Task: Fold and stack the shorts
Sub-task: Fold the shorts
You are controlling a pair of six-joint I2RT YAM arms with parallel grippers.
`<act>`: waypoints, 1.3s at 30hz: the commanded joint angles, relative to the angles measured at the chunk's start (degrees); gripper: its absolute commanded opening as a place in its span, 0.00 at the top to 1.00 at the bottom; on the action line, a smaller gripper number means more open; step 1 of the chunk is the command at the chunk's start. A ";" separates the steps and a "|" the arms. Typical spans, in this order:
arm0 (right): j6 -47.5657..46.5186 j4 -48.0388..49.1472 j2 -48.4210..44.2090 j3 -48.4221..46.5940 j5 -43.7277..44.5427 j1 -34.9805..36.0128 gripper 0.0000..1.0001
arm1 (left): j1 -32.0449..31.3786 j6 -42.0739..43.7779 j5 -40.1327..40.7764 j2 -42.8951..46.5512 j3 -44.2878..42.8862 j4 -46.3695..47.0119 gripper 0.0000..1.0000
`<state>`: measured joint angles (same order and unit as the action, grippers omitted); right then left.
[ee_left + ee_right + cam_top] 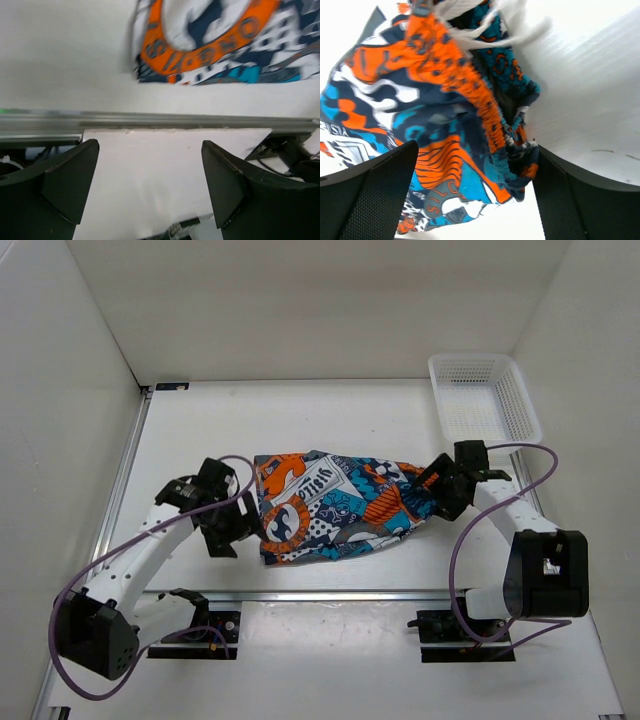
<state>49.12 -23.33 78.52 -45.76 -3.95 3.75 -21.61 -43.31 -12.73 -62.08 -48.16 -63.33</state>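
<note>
Plain white walls (300, 300) are enclosing a white table (320, 425) on three sides. Even light is falling across it. A white mesh basket (484, 405) is sitting at its far right corner.

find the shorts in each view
Top external: shorts at centre.
Left wrist: top right, one corner only.
Right wrist: filling left and centre.
Shared landmark: orange ring print, seen in top and left wrist; unclear in right wrist.
</note>
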 commanded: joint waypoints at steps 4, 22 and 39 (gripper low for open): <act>-6.40 -5.40 -1.70 -4.25 3.68 -0.06 0.02 | -0.19 3.67 8.86 -7.68 -12.04 1.89 0.07; -8.69 -4.00 -9.09 6.91 -0.11 -0.06 0.57 | -1.25 0.86 2.27 -18.06 -0.09 15.07 0.64; -10.36 -4.53 -8.12 3.75 5.44 -0.06 0.99 | -4.49 -1.16 2.72 -16.49 0.17 17.27 0.20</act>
<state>39.83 -28.45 70.26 -39.75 0.03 3.77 -24.34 -43.24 -9.47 -82.37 -48.16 -48.73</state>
